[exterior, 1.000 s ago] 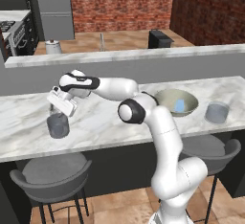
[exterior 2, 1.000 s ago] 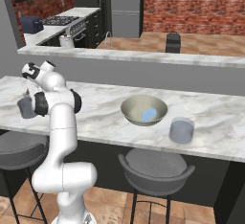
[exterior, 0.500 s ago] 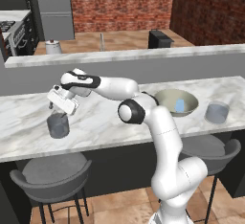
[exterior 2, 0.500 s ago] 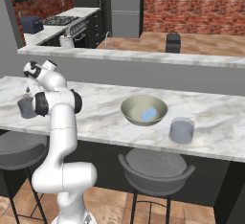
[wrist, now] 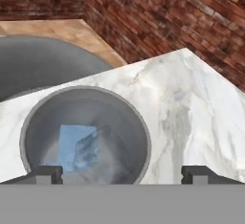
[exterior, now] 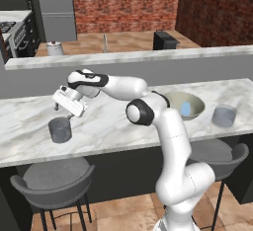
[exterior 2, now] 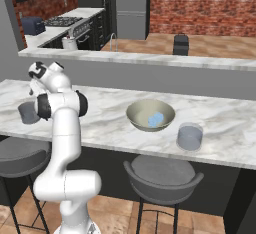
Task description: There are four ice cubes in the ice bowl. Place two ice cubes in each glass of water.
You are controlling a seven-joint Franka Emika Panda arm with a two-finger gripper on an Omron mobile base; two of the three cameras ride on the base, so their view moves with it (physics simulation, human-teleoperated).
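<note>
Claw [exterior: 63,118] spread wide, empty, above left glass [exterior: 60,130], seemingly two ice cubes [wrist: 79,149] inside

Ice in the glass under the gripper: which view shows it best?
The hand view: it looks straight down into the glass at pale-blue ice. Both base views show that glass from the side, its contents unreadable.

walls: red brick [exterior: 123,3] | counter: marble [exterior: 113,126] (grey stools [exterior: 54,180] below)
</note>
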